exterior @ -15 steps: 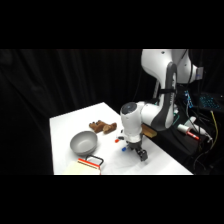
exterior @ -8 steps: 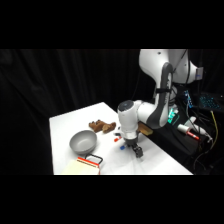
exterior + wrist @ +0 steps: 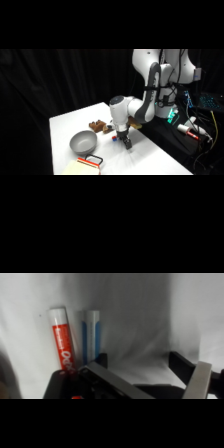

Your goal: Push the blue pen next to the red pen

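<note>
Wrist view: a short red-orange pen with a white end and a short blue pen with a whitish end lie side by side on the white table, parallel and just beside each other, their near ends hidden behind the gripper's black linkage.
Gripper: its two black fingers stand apart, holding nothing; the left one sits at the blue pen's near end.
Side view: the white arm's gripper is low over the table; the pens show only as small red and blue specks beside it.
Change: the gripper has shifted left across the table compared with a second ago.
Surroundings: a round grey bowl sits left of the gripper, a flat red-edged box in front of the bowl, brown blocks behind the gripper.
In the way: the gripper hides most of both pens from the side.
</note>
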